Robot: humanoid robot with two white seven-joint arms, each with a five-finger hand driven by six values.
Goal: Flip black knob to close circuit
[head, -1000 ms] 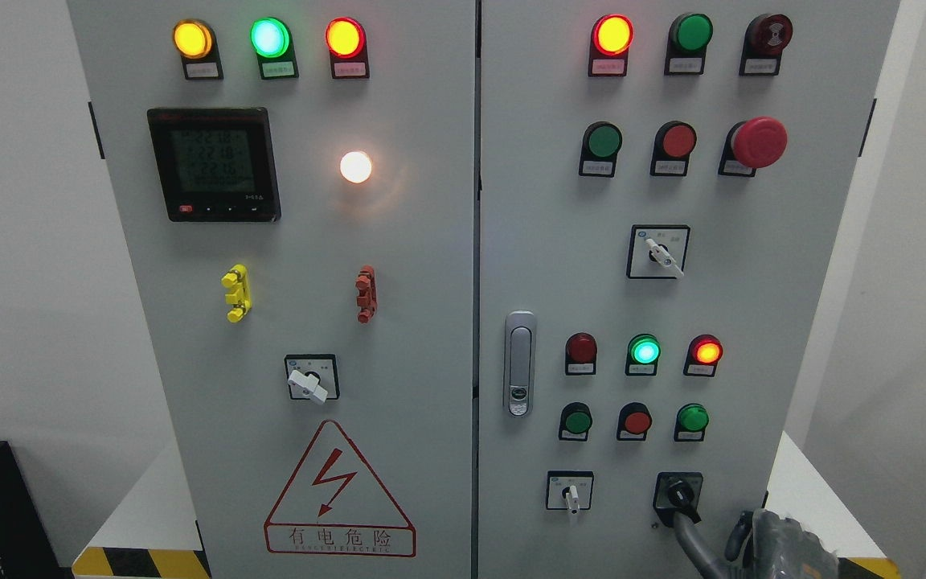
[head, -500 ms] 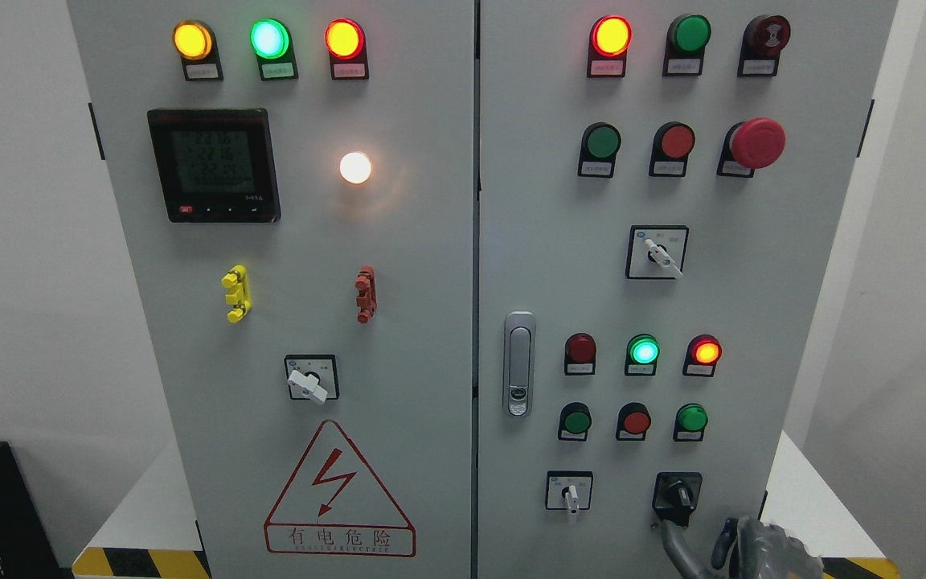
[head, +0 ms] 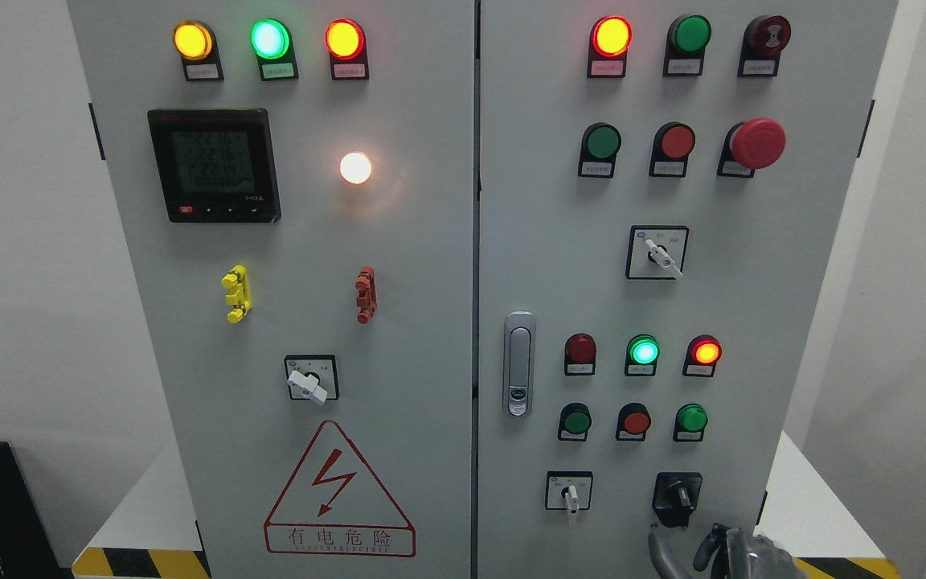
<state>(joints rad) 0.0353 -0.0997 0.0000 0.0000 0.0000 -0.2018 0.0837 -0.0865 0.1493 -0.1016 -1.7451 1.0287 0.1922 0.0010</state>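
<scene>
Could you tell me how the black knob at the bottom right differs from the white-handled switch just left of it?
The black knob is all black on a black plate; the white-handled switch has a pale handle on a white plate with a black border. The switch's handle points straight down; the knob's tilts up-left. Both sit in the cabinet's bottom row.

A grey electrical cabinet (head: 431, 265) stands on a white platform (head: 149, 507) edged with yellow-and-black hazard striping (head: 137, 561).

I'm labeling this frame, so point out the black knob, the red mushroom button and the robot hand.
black knob (head: 678, 494), head view, on its handle.
red mushroom button (head: 758, 143), head view, on its cap.
robot hand (head: 740, 555), head view, on its knuckles.
</scene>
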